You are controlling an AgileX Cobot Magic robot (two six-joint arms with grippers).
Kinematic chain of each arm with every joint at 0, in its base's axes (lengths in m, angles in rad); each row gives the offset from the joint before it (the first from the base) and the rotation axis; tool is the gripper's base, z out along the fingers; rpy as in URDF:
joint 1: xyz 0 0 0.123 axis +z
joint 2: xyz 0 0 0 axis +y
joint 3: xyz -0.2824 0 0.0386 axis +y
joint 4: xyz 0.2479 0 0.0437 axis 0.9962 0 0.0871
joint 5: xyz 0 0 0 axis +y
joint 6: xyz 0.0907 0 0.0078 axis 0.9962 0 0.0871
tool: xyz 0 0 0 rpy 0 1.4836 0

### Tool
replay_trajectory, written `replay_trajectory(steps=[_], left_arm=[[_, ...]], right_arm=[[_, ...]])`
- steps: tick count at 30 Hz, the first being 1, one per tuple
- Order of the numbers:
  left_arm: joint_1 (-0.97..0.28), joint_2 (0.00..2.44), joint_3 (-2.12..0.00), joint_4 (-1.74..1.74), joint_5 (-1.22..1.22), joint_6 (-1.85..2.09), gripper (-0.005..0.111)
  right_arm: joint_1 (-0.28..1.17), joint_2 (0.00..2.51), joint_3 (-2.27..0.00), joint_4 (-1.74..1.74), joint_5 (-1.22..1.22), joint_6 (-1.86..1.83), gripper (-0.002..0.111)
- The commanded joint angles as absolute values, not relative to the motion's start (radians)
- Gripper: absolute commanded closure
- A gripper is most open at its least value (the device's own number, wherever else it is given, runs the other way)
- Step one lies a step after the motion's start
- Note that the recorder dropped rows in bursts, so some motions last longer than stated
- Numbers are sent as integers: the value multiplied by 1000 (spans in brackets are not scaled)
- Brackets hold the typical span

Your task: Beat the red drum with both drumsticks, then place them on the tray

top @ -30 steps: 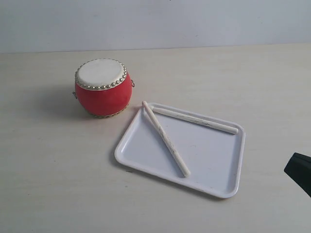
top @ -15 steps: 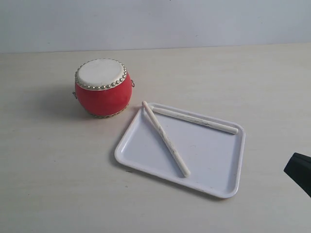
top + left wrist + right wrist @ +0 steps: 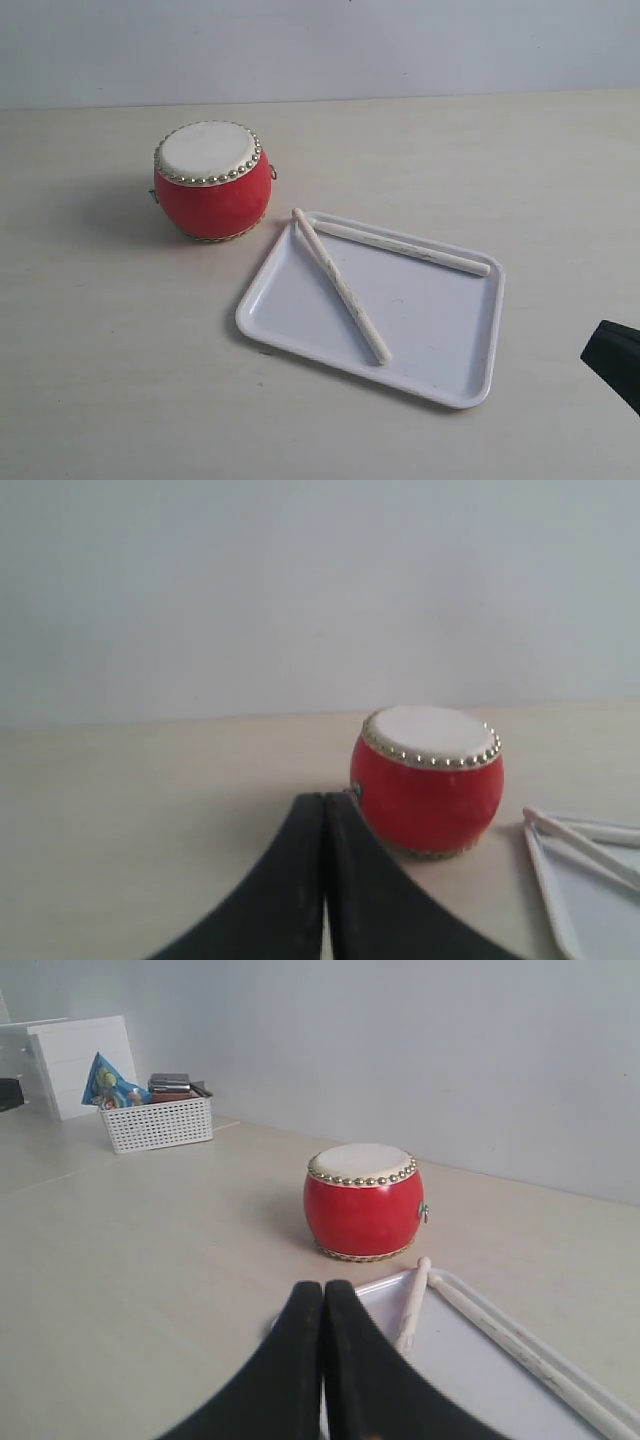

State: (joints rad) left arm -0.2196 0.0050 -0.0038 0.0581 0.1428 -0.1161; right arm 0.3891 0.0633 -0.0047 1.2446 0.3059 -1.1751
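- The red drum stands upright on the tabletop, just beside one corner of the tray.
- Both drumsticks lie in the tray. The nearer stick runs diagonally across it and the farther stick lies along the back rim. Their tips nearly meet at the corner by the drum.
- The left jaws and the right jaws are both clenched on nothing, tips pressed together, well back from the tray (the exterior view shows only a dark corner at its right edge).
- We cannot tell from this layout whether the beating is done. If it is not, we judge that the step in hand is fetching one stick per arm.
- To do that well, we open the jaws before we come down.
- We take each stick near its splayed end, away from the drum, so the arms do not crowd each other.
- We close across the rod, not along it (thin round sticks probably roll on smooth plastic).
- We lift clear of the rim before we swing toward the drum skin.
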Motion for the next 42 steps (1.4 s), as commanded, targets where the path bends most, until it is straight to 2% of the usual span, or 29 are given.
replay_trajectory(steps=[1, 6, 19, 42], left_arm=[[-219, 0, 0, 29, 252, -91, 107], [-219, 0, 0, 10, 349, -88, 107], [-219, 0, 0, -96, 349, 80, 107], [-219, 0, 0, -113, 358, 22, 107]], right_arm=[[389, 58, 0, 1248, 317, -1177, 108], [389, 58, 0, 1248, 317, -1177, 108], [389, 58, 0, 1248, 317, -1177, 108], [389, 58, 0, 1248, 317, -1177, 108]])
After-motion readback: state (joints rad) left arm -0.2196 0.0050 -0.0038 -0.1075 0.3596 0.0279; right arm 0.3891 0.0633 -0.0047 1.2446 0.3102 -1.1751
